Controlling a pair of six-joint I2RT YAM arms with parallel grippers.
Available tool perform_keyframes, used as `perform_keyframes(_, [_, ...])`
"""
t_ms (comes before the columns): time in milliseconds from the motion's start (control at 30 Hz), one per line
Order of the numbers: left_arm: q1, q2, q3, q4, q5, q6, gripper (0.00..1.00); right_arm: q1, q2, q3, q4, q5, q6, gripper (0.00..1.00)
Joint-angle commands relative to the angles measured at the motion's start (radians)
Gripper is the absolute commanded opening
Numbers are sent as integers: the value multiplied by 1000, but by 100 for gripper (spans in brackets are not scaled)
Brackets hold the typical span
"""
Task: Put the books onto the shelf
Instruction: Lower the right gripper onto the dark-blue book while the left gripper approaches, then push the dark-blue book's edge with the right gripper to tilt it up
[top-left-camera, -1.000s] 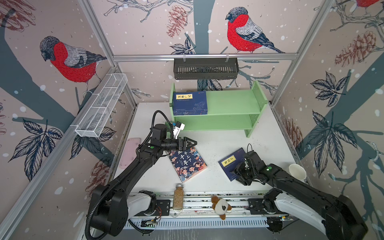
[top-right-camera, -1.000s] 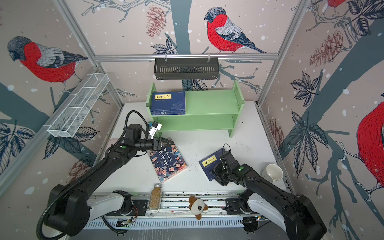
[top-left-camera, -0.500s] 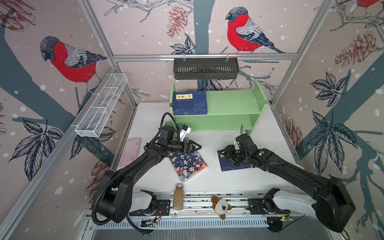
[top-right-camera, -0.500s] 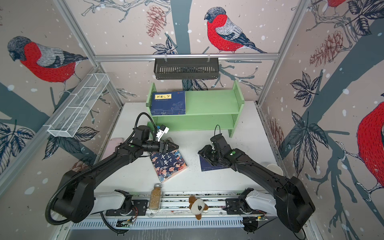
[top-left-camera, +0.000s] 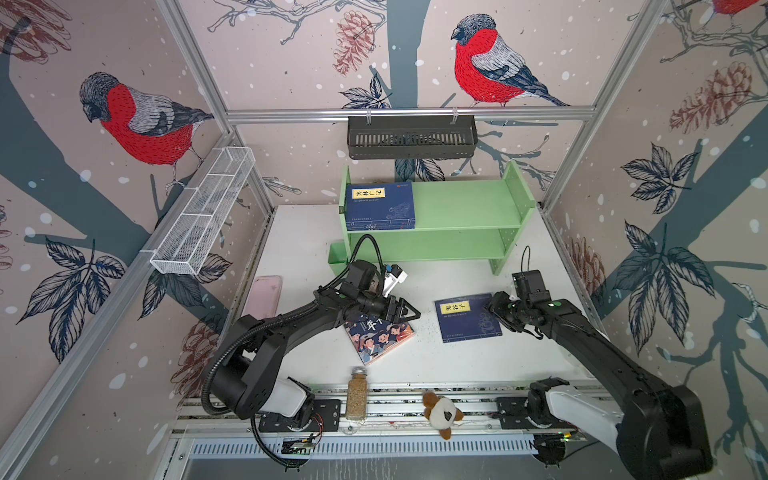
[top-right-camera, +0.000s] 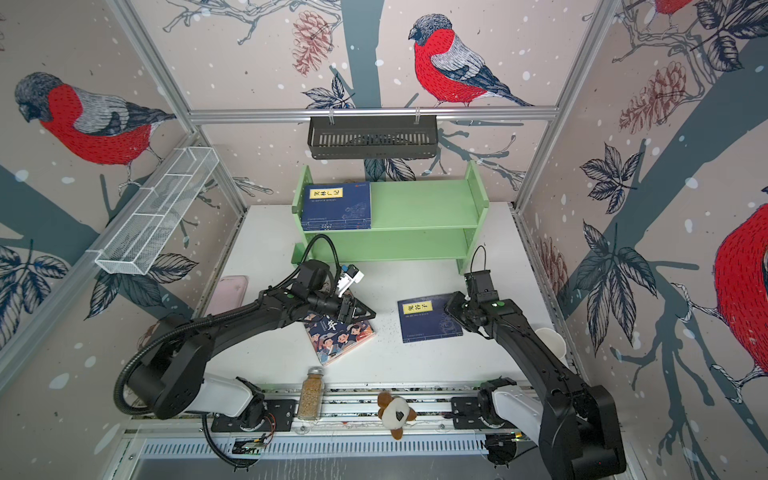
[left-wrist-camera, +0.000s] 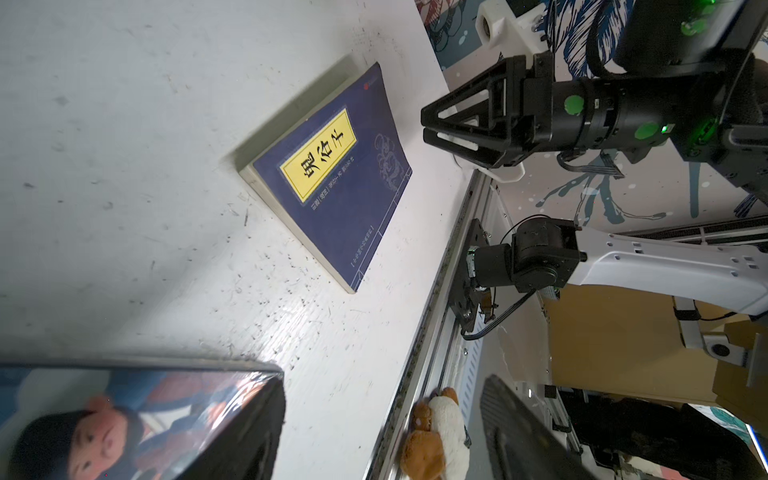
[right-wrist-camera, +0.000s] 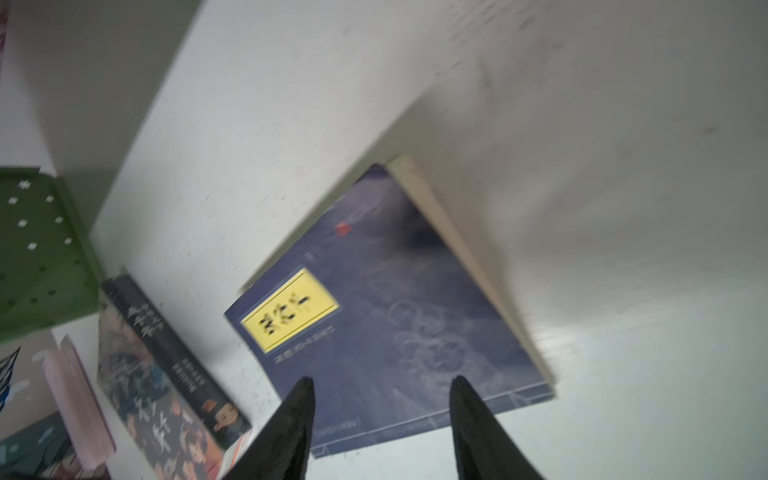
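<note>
A navy book (top-left-camera: 467, 318) (top-right-camera: 430, 318) with a yellow label lies flat on the white table; the wrist views also show this navy book (left-wrist-camera: 332, 174) (right-wrist-camera: 395, 299). My right gripper (top-left-camera: 492, 307) (top-right-camera: 451, 305) (right-wrist-camera: 381, 380) hangs open over its right edge, holding nothing. The cartoon book (top-left-camera: 380, 338) (top-right-camera: 338, 334) (left-wrist-camera: 124, 415) (right-wrist-camera: 166, 374) lies left of it. My left gripper (top-left-camera: 415, 316) (top-right-camera: 372, 313) (left-wrist-camera: 386, 376) is open at that book's far right corner, hovering above it. On the top board of the green shelf (top-left-camera: 457, 203) (top-right-camera: 415, 203) rests a stack of navy books (top-left-camera: 380, 203) (top-right-camera: 336, 205).
A pink phone (top-left-camera: 264, 297) lies at the table's left edge. A spice jar (top-left-camera: 357, 392) and a plush toy (top-left-camera: 440, 413) sit on the front rail. A paper cup (top-right-camera: 550, 340) stands at the right. A black basket (top-left-camera: 411, 137) and a white mesh basket (top-left-camera: 203, 212) hang on the walls.
My right gripper swung from the navy book's near side over it, then drew back to its right edge; the book now lies squarer. My left gripper moved right along the cartoon book's far edge.
</note>
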Motion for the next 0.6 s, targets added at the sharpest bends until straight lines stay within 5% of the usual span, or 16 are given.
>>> perform_keyframes(0, [-41,46,25,122,-18,-38,74,-65,-9,-31,75,-26,-66,54])
perform_keyframes(567, [-143,263,106,181,-153,-222,71,-241,77,-43,79,-160,-268,54])
